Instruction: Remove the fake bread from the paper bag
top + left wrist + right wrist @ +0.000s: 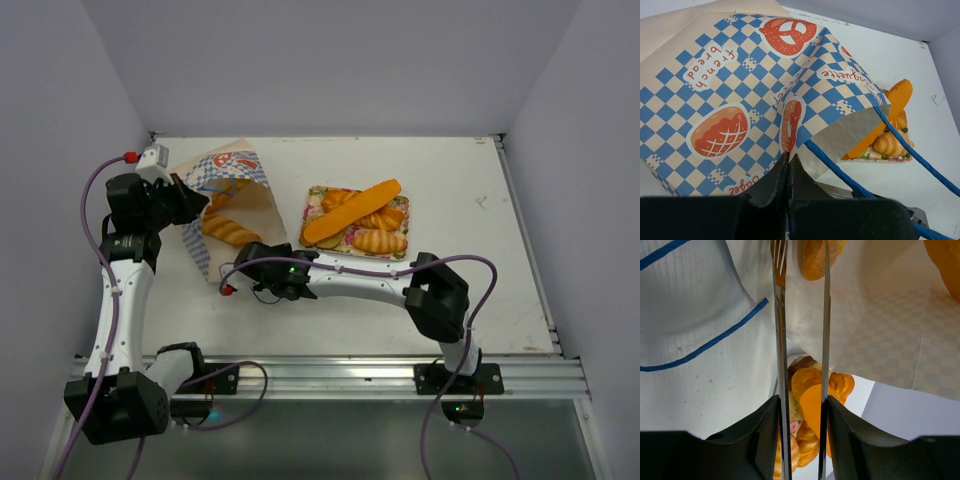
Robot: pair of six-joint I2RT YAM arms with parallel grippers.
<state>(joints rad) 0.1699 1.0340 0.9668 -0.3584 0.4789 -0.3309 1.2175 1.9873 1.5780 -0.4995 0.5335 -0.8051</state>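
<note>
one paper bag (240,165), tan, blue-white checks, tipped open on counter (480,270). two glossy golden fake bread loaves (231,231) inside, nearer one lying left-right. floral tray (314,194) beside it: one flat orange stick (350,212) running diagonally near-left to far-right, at least three braided loaves (381,241). left jaws pinched on bag edge. right jaws part open, metal tongs between.

A matte white surface (480,260) spreads out to the right of the right claw (243,262), evenly lit, with only soft shadows. A small dark scuff (481,201) sits well off to that claw's right, near the right wall (590,150). The walls are pale grey-lilac. The left wall (50,120) stands close outside the left claw (196,200), and the back wall (330,60) stands beyond both. Behind the claws, a metal rail (340,378) runs along the surface's near edge, above a dark strip (330,440).
</note>
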